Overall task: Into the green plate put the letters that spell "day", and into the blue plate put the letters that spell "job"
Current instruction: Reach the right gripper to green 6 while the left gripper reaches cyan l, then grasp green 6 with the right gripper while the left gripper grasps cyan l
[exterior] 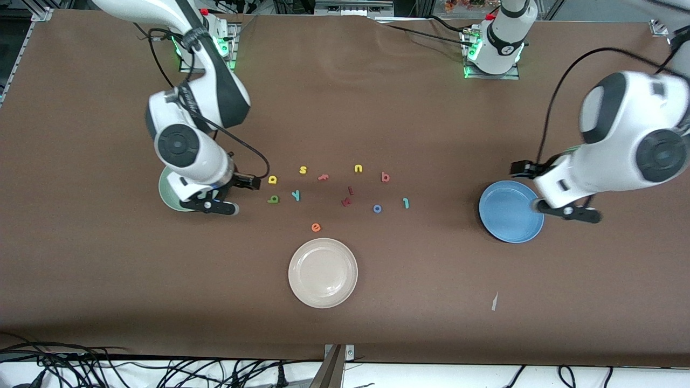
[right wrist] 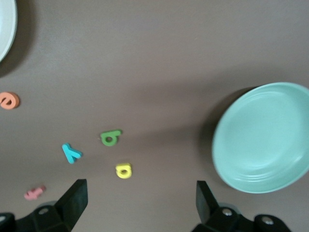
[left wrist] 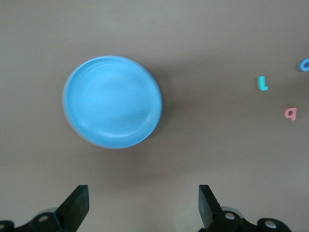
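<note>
Here, two white robot arms are hanging over a brown table with nothing yet sorted. The round cream-white plate (exterior: 323, 272), lying nearest the front camera, is serving as the landmark. Farther from the camera than that plate, a scatter of tiny toy letters is waiting. Toward the right arm's end from it are sitting the yellow rounded letter (exterior: 273, 179), the olive-green rounded letter (exterior: 273, 199) and the teal y-shaped letter (exterior: 295, 195), close together. Toward the left arm's end are lying the coral-red b (exterior: 385, 177), the blue ring-shaped o (exterior: 377, 208) and the teal hooked l (exterior: 405, 202).

The pale mint-green round plate (exterior: 168, 189) is standing well toward the right arm's end from the cream plate, partly hidden under the right arm and empty in the right wrist view. The medium-blue round plate (exterior: 506, 211) is standing well toward the left arm's end, also empty.

The right gripper (exterior: 211, 206) is hovering at the green plate's rim, jaws spread and holding nothing. The left gripper (exterior: 567, 210) is hovering beside the blue plate's edge, likewise spread wide and empty-handed.

By the look of it, the first pick is only now being set up. The next move is calling for a gripper to travel over one small letter, probably the yellow or olive one for the right arm, and descend squarely, since such flat pieces are offering little to pinch.
</note>
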